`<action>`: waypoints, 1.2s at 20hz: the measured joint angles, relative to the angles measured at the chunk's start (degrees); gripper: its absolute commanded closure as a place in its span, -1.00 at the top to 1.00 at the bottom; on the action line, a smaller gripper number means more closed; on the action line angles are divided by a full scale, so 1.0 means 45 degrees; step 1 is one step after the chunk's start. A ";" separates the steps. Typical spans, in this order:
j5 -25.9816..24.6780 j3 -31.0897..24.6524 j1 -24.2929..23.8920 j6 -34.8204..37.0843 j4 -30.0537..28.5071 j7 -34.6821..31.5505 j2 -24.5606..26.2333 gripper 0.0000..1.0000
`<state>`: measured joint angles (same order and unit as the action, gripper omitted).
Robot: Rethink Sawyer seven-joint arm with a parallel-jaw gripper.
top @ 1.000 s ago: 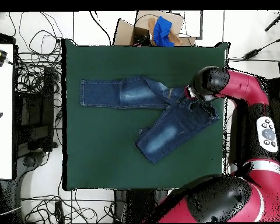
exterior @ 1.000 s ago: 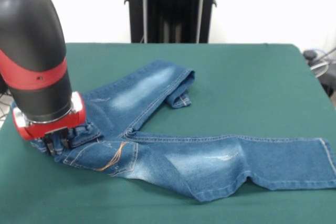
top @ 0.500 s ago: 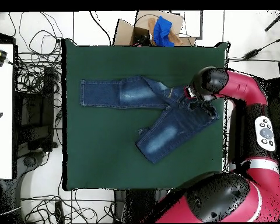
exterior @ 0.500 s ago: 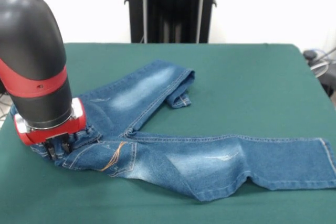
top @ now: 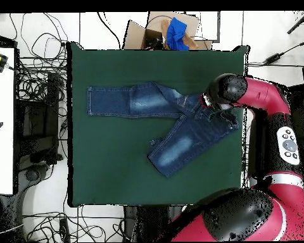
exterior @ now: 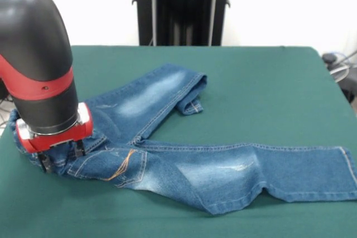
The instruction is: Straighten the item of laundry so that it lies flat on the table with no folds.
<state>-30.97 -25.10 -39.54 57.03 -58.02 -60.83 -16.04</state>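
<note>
The item of laundry (exterior: 184, 160), a small pair of blue jeans with faded patches, lies on the green table (exterior: 262, 87). One leg stretches flat toward the right edge. The other leg runs back toward the middle, and its hem is folded under (exterior: 191, 104). The bunched waistband (exterior: 22, 137) is at the left, under my gripper (exterior: 61, 157). The gripper stands open, with one finger on each side of the waistband cloth. From above, the jeans (top: 161, 120) form a V shape, and my gripper (top: 216, 112) is at their right end, near the table (top: 116, 171) edge.
The table's left edge (exterior: 5, 137) is close beside the gripper in the front view. A cardboard box with a blue thing in it (top: 170, 31) sits beyond the table's top edge in the overhead view. Cables (top: 40, 126) lie on the floor at the left.
The fingers were close together on the waistband and have now spread apart. The gripper has sunk slightly, and the waistband has slumped a little.
</note>
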 measured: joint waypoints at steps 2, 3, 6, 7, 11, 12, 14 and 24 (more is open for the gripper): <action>-0.0003 0.0002 -0.0003 -0.0312 -0.0200 0.0000 -0.0116 1.00; 0.0000 0.0004 -0.0003 -0.0426 -0.0281 0.0000 -0.0163 1.00; 0.0000 0.0009 -0.0001 -0.0747 -0.0532 0.0000 -0.0340 1.00; 0.0000 0.0009 -0.0001 -0.0829 -0.0604 0.0000 -0.0392 1.00; 0.0003 0.0031 0.0000 -0.1080 -0.0874 0.0000 -0.0584 1.00; 0.0000 0.0044 0.0001 -0.1115 -0.0935 0.0000 -0.0615 1.00; 0.0003 0.0101 0.0014 -0.1205 -0.1074 0.0000 -0.0676 1.00; 0.0501 0.1003 0.0684 -0.1673 -0.3247 -0.0313 -0.2013 1.00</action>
<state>-28.72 -20.58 -36.46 49.50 -72.63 -62.23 -25.10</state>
